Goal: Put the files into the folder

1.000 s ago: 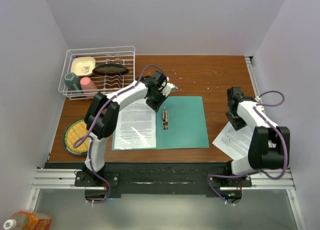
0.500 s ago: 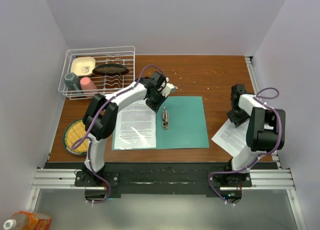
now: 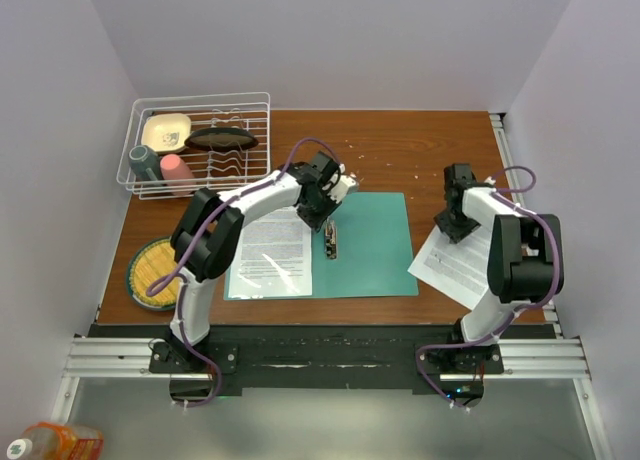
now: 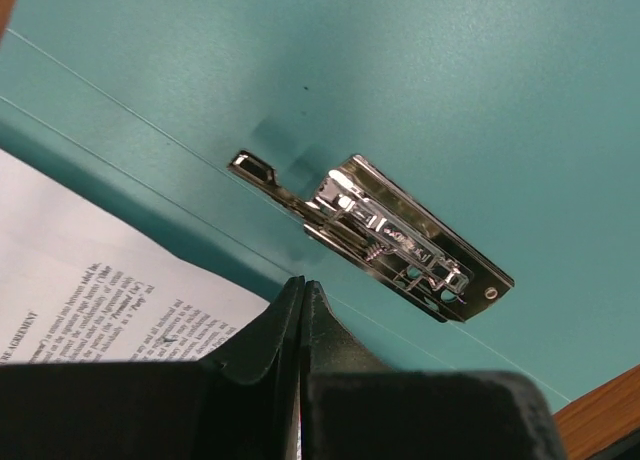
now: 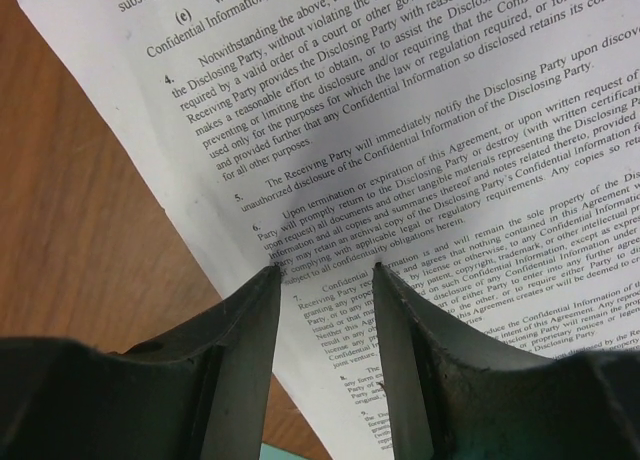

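The teal folder (image 3: 375,245) lies open on the table's middle, with a metal clip (image 3: 331,242) at its spine. One printed file (image 3: 272,250) lies on its left half. A second file (image 3: 462,265) lies askew on the wood just right of the folder. My left gripper (image 3: 328,202) is shut and empty just above the folder's spine; the left wrist view shows its tips (image 4: 301,285) near the clip (image 4: 390,235). My right gripper (image 3: 452,218) is open, its fingertips (image 5: 276,272) set down on the loose file (image 5: 400,130) near its left edge.
A white wire dish rack (image 3: 200,145) with a bowl, a dark dish and two cups stands at the back left. A yellow-and-green plate (image 3: 155,270) sits at the left front. Crumbs lie on the wood behind the folder. Walls close in on both sides.
The right gripper has moved left and the loose file slid left with it, toward the folder's right edge. The left gripper has shifted slightly toward the front, toward the clip.
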You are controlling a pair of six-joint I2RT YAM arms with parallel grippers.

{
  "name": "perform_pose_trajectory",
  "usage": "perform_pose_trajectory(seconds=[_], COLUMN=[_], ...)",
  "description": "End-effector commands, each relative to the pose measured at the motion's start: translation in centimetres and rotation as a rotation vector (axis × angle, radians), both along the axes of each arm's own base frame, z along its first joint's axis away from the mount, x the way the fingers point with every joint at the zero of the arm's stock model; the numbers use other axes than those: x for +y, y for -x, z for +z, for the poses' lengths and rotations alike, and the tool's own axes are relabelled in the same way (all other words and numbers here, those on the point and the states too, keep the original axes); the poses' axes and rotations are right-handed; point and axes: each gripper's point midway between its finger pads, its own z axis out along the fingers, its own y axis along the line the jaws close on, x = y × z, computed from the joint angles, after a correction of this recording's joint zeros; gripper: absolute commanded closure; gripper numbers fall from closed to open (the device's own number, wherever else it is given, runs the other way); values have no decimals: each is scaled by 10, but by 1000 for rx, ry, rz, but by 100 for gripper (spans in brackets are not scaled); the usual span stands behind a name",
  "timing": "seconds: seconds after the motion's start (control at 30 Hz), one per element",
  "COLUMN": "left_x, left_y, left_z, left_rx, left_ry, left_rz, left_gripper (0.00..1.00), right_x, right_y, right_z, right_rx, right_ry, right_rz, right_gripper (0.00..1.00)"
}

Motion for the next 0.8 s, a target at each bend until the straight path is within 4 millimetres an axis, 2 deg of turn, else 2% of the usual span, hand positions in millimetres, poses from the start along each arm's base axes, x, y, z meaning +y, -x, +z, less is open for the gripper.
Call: perform_pose_trajectory(seconds=[0.0,0.17,0.27,0.3,0.43,0.5,0.73,0.77], left_x=[-3,-5,-6,-6,-5,-5,-5,-6], left_y=[4,4,5,5,5,5,5,5], left_z=[-10,-9,-10,-10,-11,-10,-11,-11], left_rx=[-4,-6,-2,-4,-1,-3,-4,-3], left_ry=[-15,-13,-15,-15,-17,-17,-18,-17], left_rz=[-19,-20,-22,-21,-21,-21,-19,-19], left_gripper=[97,97,97,97,97,97,97,97], right_x=[56,83,108,122,159,174,199,202], right_y=[12,4,-1,-1,-13,-11,-7,-9], right_z=[-33,-36,-36,-35,-23,-22,-6,2], right_rx=[93,87,78,77,34,35,-4,-24], right_ry=[-159,-170,-180,-175,-159,-160,-117,-111], right_rz=[62,107,168,212,338,397,518,533], right_gripper=[54,54,56,56,56,56,57,57])
